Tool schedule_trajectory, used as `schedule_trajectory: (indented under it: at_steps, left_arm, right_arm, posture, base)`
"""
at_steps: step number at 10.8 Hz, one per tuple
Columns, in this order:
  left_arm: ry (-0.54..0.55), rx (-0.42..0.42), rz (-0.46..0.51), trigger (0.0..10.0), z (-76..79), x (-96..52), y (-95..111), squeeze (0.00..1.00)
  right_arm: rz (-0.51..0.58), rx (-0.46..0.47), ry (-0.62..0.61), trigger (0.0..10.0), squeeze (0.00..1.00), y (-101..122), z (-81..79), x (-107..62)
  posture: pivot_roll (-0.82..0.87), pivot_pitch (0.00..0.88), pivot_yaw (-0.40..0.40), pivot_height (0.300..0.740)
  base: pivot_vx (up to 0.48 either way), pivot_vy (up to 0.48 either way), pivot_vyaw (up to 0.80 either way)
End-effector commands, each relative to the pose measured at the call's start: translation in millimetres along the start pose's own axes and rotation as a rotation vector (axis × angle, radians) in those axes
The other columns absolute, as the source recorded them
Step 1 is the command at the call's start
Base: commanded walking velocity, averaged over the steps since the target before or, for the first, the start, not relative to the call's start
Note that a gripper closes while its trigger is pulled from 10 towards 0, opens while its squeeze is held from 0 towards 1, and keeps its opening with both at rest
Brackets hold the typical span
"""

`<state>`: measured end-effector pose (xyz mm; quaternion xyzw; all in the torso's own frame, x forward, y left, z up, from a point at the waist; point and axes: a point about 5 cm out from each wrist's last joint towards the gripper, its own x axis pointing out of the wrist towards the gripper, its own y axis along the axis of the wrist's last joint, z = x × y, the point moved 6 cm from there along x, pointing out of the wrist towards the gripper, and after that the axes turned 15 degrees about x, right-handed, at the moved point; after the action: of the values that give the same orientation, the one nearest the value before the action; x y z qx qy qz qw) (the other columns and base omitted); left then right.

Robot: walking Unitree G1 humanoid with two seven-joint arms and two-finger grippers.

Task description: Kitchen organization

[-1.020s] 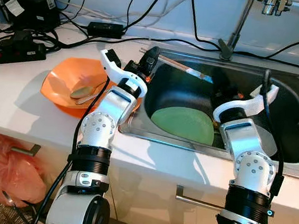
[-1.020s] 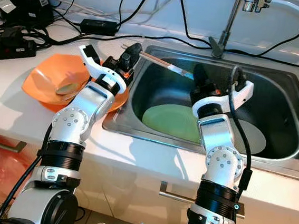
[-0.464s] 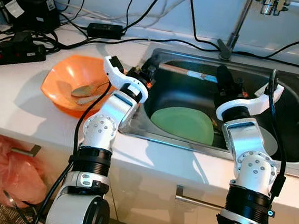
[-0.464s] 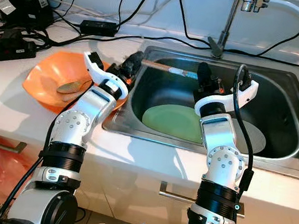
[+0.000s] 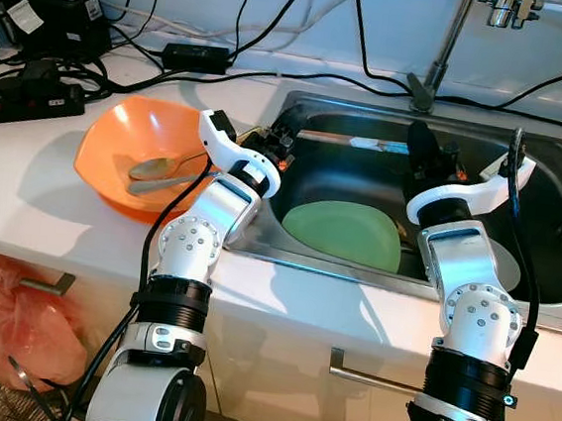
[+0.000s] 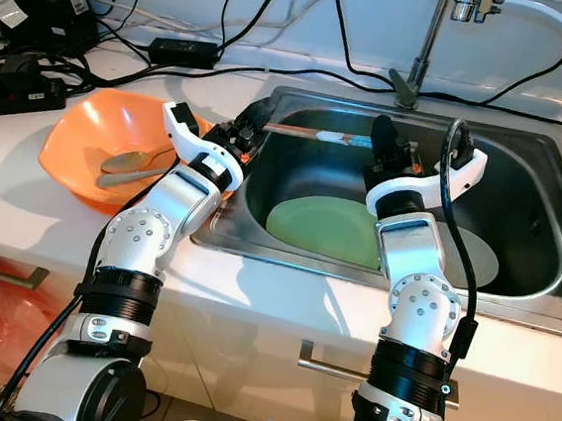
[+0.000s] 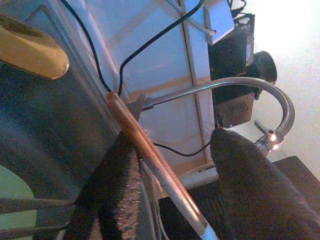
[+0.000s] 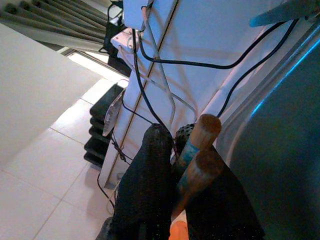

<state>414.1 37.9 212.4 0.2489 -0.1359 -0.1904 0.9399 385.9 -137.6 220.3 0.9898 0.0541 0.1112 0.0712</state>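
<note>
1. The white surface (image 5: 33,197) carries a stainless steel sink (image 5: 555,157) set into it. I take this sink as the landmark for all places.
2. A tall chrome faucet (image 5: 446,47) stands just behind the back rim of the sink.
3. A round pale green plate (image 5: 343,233) lies flat on the bottom of the sink, near its front wall.
4. An orange plastic bowl (image 5: 118,145) sits on the surface just beside the left rim of the sink. A metal spoon (image 5: 156,169) lies inside the bowl.
5. Black power strips and cables (image 5: 29,87) lie on the surface well to the left of the sink, near the wall.
6. A pair of long wooden chopsticks with pale blue bands (image 5: 352,141) is held almost level across the back part of the sink, above its bottom.
7. The left claw (image 5: 287,131) is at the back left corner of the sink. Its fingers (image 7: 120,175) are spread, and one chopstick passes between them, touching one finger.
8. The right claw (image 6: 382,141) is over the middle of the sink. Its fingers (image 8: 150,170) are pinching the other end of the chopsticks.
</note>
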Motion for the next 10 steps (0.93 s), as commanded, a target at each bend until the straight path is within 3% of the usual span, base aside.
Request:
schedule_trajectory:
  at_steps: [1,10]
  left_arm:
    - [-0.074,-0.146,-0.050,10.0,29.8,4.9,-46.7,1.00]
    - [-0.074,-0.146,-0.050,10.0,29.8,4.9,-46.7,1.00]
  right_arm:
    - [-0.018,-0.031,-0.088,0.0,0.00,-4.1,17.7,-0.7]
    - [-0.018,-0.031,-0.088,0.0,0.00,-4.1,17.7,-0.7]
  posture:
    - [0.10,0.015,0.048,0.740]
    - [0.10,0.015,0.048,0.740]
  base:
    - [0.000,0.000,0.00]
    - [0.000,0.000,0.00]
